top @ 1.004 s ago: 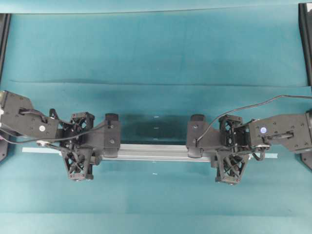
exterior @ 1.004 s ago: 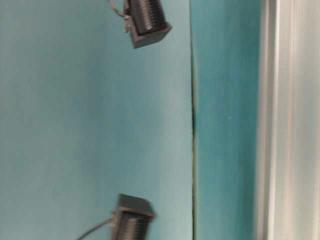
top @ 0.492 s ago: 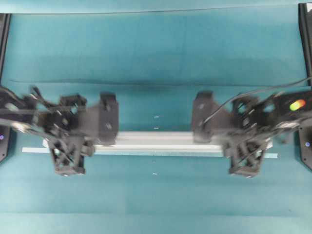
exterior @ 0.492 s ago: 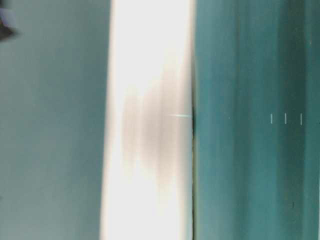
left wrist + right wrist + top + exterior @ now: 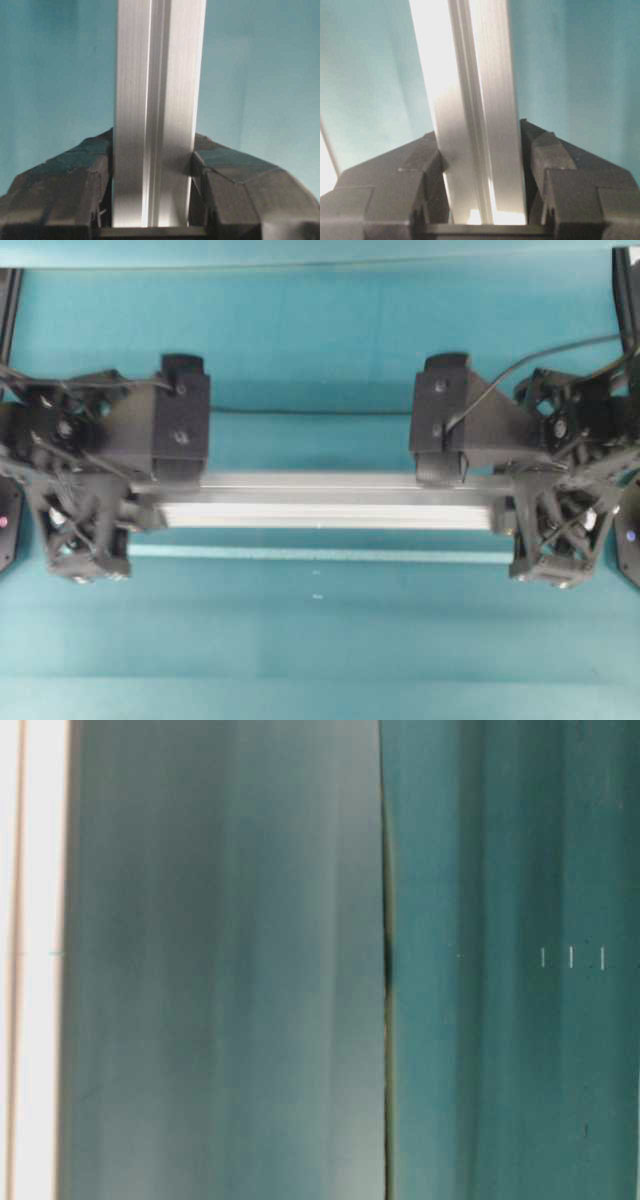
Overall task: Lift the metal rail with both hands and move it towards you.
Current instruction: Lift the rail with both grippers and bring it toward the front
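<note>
Two hands, the left hand [image 5: 170, 475] and right hand [image 5: 455, 475], are clamped on the metal rail [image 5: 320, 502], apparently lifted off the teal counter [image 5: 320, 340]; next, both should draw it nearer evenly.

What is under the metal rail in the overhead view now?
Teal table cover lies under the metal rail, and a pale tape strip shows just beside it. The part directly below the rail is covered, so I cannot see it.

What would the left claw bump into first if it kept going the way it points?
Probably the teal table. The left claw, clamped on the metal bar, seems to point down at it with nothing between; the gap is hard to judge.
</note>
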Available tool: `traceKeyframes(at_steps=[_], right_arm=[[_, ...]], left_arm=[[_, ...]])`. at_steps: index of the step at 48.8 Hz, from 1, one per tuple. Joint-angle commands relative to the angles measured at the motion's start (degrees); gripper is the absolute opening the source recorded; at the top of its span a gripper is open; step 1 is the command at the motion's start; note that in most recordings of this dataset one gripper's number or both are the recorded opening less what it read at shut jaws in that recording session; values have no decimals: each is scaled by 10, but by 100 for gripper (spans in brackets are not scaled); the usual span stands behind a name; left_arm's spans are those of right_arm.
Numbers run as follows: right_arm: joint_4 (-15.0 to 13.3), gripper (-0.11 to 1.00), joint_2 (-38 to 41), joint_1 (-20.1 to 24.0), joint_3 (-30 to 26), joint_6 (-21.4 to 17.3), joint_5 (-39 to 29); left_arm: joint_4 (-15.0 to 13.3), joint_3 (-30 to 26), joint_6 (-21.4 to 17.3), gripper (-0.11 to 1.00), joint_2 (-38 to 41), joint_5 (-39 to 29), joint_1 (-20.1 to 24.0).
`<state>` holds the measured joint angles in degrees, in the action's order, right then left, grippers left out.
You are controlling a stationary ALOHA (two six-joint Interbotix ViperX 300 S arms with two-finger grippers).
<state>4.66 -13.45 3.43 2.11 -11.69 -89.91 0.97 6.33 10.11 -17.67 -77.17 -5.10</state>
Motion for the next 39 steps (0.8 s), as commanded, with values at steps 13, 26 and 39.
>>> traceKeyframes(at_steps=[13,26,39], right_arm=[[0,40,21,-5,-113,-32,-57],[-1,40,22,-5,-110,-32,-56],[-1,40,22,-5,-109,-31,-56]], left_arm=[[1,-143,20,29,34,-104,3],[1,-163,19,29,40,-110,3],[1,-163,18,29,41,-109,4]])
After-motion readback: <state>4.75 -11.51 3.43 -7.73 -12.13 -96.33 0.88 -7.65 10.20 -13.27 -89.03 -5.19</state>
